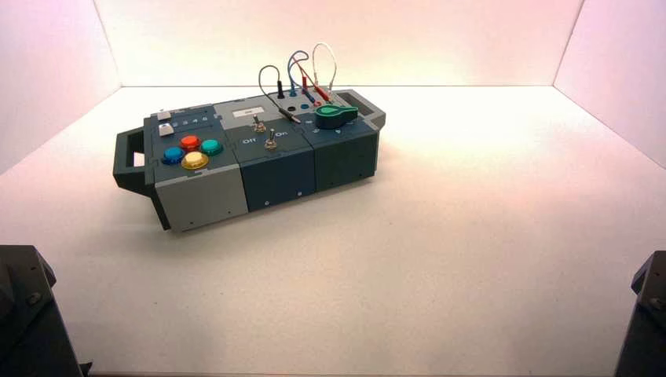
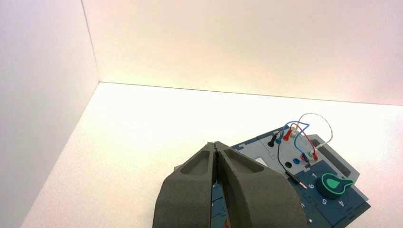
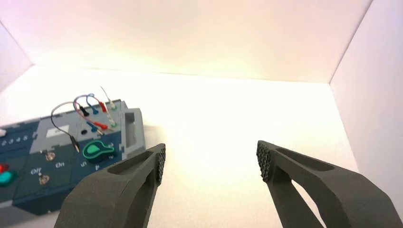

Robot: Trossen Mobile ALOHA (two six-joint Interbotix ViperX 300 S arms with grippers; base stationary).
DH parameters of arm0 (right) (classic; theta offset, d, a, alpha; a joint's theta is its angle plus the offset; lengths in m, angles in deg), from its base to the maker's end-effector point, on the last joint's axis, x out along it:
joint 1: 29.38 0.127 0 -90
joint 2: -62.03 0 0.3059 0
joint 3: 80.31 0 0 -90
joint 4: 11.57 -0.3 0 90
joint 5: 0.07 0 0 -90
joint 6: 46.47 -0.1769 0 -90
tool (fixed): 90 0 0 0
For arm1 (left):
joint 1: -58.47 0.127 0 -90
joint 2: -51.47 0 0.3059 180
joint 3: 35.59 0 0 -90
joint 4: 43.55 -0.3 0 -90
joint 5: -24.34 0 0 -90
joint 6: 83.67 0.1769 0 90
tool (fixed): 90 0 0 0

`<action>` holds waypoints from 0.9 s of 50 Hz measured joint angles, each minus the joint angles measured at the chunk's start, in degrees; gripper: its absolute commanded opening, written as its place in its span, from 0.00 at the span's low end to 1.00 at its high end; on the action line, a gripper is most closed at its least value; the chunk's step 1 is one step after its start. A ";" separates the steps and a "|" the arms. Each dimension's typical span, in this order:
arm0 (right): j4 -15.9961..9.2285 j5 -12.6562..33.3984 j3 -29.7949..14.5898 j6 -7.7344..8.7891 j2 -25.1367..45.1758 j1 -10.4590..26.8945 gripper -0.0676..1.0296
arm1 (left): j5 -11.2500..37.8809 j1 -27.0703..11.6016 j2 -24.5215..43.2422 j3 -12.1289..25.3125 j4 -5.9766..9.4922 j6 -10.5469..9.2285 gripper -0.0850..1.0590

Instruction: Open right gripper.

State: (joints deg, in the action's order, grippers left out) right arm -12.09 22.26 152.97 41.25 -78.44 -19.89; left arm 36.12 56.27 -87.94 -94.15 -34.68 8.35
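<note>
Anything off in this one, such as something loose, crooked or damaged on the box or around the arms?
One oddity: the black wire has a plug lying loose on the box top, unplugged. The box also sits at an angle to the walls. No damage shows. The right pincer is open and holds nothing; the left pincer is shut.

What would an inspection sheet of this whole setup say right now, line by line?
Surface: white table, bare around the box.
Job's things: right gripper, fingers wide apart, holding nothing, short of the box.
Clutter: nothing seen.
Grippers: left gripper closed and empty, short of the box; both arms parked at the table's near corners.
Cables: red, blue, black and white wires looped at the box's far end; one black lead lies loose beside the green knob.
Surroundings: plain white walls.
</note>
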 measured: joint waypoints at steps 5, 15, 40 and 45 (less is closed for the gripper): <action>0.00 0.00 0.00 -0.09 0.26 1.49 0.97 | 0.09 0.00 0.00 0.09 0.00 0.00 0.05; 0.00 0.00 -0.09 -0.09 0.18 2.64 0.97 | 0.09 0.09 0.00 0.00 0.00 0.00 0.05; 0.00 0.00 -0.09 -0.09 0.00 2.64 0.97 | 0.00 0.00 0.00 0.09 0.00 0.00 0.05; -0.09 0.00 -0.09 -0.09 0.00 2.64 0.97 | 0.00 0.00 0.00 0.09 0.00 0.09 0.05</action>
State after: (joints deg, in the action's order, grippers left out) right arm -12.18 22.26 152.88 41.16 -78.44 -17.25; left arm 36.12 56.27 -87.94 -94.06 -34.68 8.44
